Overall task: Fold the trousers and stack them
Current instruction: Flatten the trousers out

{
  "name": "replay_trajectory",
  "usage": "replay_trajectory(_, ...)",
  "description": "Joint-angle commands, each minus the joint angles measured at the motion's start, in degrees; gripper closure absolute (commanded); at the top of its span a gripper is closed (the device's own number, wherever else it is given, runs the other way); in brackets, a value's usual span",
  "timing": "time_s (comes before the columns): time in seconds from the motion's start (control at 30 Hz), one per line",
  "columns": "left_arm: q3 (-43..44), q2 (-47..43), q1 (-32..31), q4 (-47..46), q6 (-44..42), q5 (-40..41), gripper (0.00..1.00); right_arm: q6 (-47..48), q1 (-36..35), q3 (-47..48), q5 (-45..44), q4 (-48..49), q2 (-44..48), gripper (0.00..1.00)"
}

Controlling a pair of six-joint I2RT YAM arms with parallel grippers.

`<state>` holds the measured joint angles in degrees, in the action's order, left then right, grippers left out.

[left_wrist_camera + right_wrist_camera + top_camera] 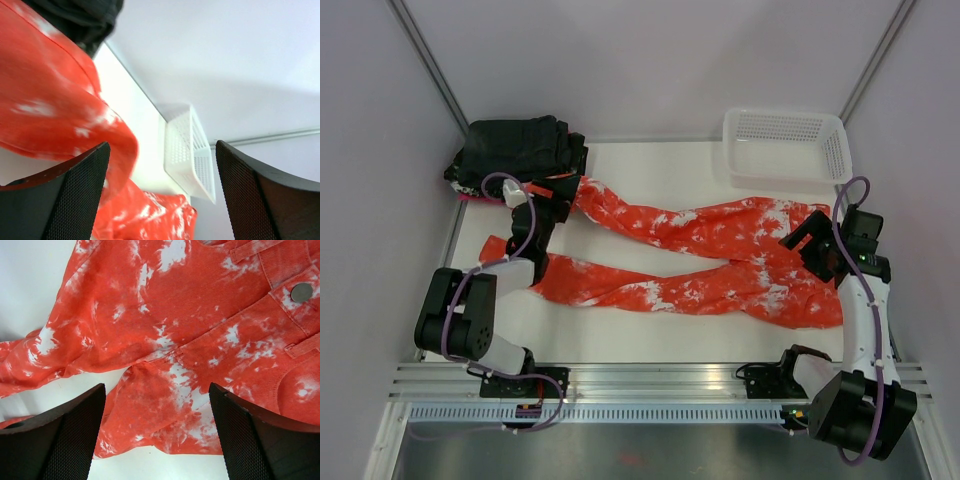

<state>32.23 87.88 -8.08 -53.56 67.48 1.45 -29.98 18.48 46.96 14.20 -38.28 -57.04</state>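
Note:
The orange-red trousers [720,260] with white splotches lie spread across the white table, waist at the right and both legs running left. My left gripper [550,195] is open at the cuff end of the far leg. In the left wrist view [162,146] the fabric [50,100] drapes beside the left finger and nothing is between the jaws. My right gripper [808,245] is open above the waist. In the right wrist view [157,387] it hovers over the crotch and seat [190,330], with the waistband button [301,292] at the upper right.
A stack of black folded garments [520,150] sits at the back left corner, also in the left wrist view [85,20], with a pink edge [470,197] beneath it. A white mesh basket [785,145] stands at the back right [190,150]. Walls enclose the table.

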Motion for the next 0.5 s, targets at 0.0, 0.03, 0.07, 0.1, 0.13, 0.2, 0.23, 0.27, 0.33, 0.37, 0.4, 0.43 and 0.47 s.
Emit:
replay_trajectory(0.0, 3.09, -2.09, -1.5, 11.62, 1.58, 1.8, 0.09, 0.27, -0.11, -0.99, 0.83, 2.07, 0.17, 0.1)
replay_trajectory(0.03, 4.23, -2.09, -1.94, 13.81, 2.12, 1.71, 0.09, 0.36, -0.11, -1.17, 0.83, 2.16, 0.0, 0.1)
replay_trajectory(0.07, 5.46, -2.18, -3.34, 17.14, 2.39, 2.32, 0.08, 0.36, -0.11, -1.34, 0.75, 2.25, -0.09, 0.1)
replay_trajectory(0.1, 8.0, -2.27, -4.31, 23.53, 1.61, 3.2, 0.08, 0.44, -0.11, -1.52, 0.75, 2.25, -0.35, 0.1)
replay_trajectory(0.13, 9.33, -2.36, -5.19, 27.16, 1.34, 4.42, 0.08, 0.36, -0.11, -1.69, 0.75, 2.42, -0.44, 0.1)
replay_trajectory(0.2, 12.66, -2.8, -7.47, 37.15, 0.81, 8.03, 0.08, 0.44, -0.11, -1.61, 0.48, 2.25, -0.18, 0.09)
replay_trajectory(0.23, 13.47, -3.06, -8.0, 39.82, 0.37, 9.26, 0.07, 0.53, -0.11, -1.43, 0.48, 2.07, -0.09, 0.1)
replay_trajectory(0.27, 14.08, -3.84, -9.14, 42.29, 0.02, 11.97, 0.07, 0.71, -0.11, -1.43, 0.31, 2.07, 0.08, 0.09)
replay_trajectory(0.33, 14.97, -4.9, -10.2, 47.38, -1.3, 15.23, 0.06, 0.97, -0.11, -1.34, -0.22, 1.98, 0.43, 0.09)
replay_trajectory(0.37, 14.97, -5.6, -10.55, 48.71, -1.56, 17.51, 0.06, 0.97, -0.11, -1.43, -0.4, 1.9, 0.43, 0.09)
replay_trajectory(0.4, 14.62, -6.92, -10.56, 49.51, -2.26, 17.97, 0.06, 0.97, -0.11, -1.52, -0.4, 1.81, 0.35, 0.09)
replay_trajectory(0.43, 14.53, -7.45, -10.56, 49.87, -3.05, 18.32, 0.06, 1.06, -0.11, -1.61, -0.31, 1.89, 0.26, 0.09)
replay_trajectory(0.47, 14.53, -7.72, -10.56, 50.65, -3.58, 18.84, 0.06, 0.97, -0.11, -1.78, -0.14, 2.16, 0.17, 0.09)
